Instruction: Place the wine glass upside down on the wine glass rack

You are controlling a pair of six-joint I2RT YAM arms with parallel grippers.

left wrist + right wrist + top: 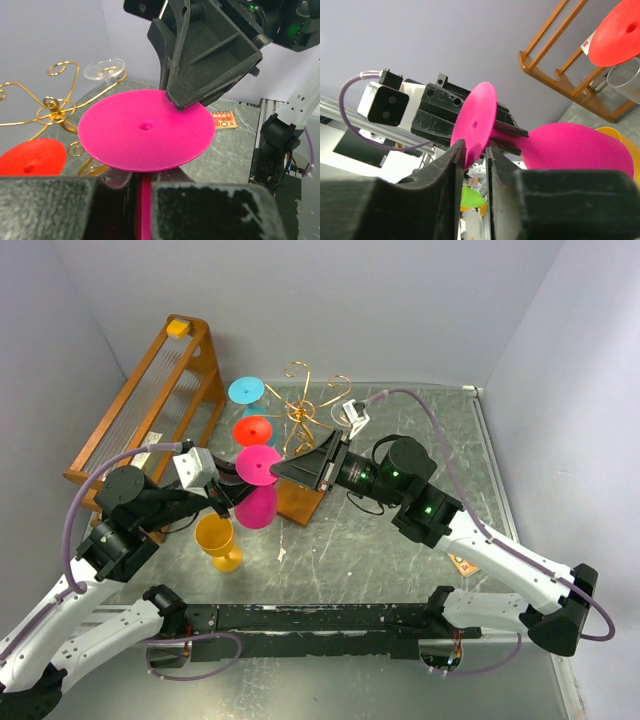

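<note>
The left gripper (142,205) clamped the pink wine glass (145,130) by its stem. The right gripper (476,150) straddled the foot's rim just above it, but whether it pinched the rim was unclear. Opposing pulls could likely twist the glass loose before it reached the rack (52,104).

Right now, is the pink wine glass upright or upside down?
Upside down: the pink wine glass has its flat foot up, bowl hanging below, stem clamped by the left fingers.

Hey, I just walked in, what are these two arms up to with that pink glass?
The left pincer is shut on the stem of a magenta plastic wine glass, holding it upside down near the gold wire rack with curly arms. The right pincer straddles the edge of the glass's round foot; whether it grips is unclear. The glass is not on the rack yet.
</note>
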